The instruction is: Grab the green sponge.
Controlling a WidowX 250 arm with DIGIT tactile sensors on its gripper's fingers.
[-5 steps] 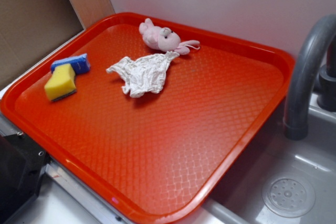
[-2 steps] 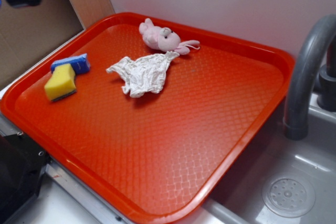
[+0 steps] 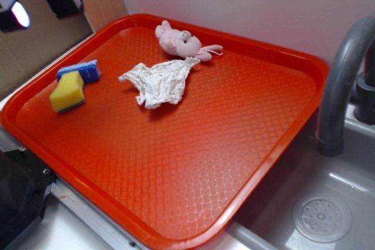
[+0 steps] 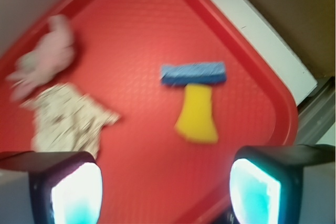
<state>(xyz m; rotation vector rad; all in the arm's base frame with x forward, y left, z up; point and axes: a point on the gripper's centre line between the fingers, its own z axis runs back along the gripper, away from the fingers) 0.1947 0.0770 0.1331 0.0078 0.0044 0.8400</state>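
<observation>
The green sponge (image 3: 67, 92) is a small yellow foam block with a dark layer underneath. It lies on the red tray (image 3: 193, 162) near its left edge, touching a flatter blue sponge (image 3: 79, 70). In the wrist view the green sponge (image 4: 196, 115) lies below the blue sponge (image 4: 193, 73). My gripper (image 3: 41, 1) hangs high at the top left, above and behind the sponges. In the wrist view my gripper (image 4: 165, 192) is open and empty, with its jaws wide apart.
A pink stuffed bunny (image 3: 179, 42) and a crumpled white cloth (image 3: 158, 81) lie at the tray's back middle. A grey faucet (image 3: 343, 80) and sink drain (image 3: 321, 219) stand to the right. A cardboard wall (image 3: 35, 27) stands at the left.
My gripper has come into the exterior view at the top left and moved right and down towards the tray. The sponges, cloth and bunny have not moved.
</observation>
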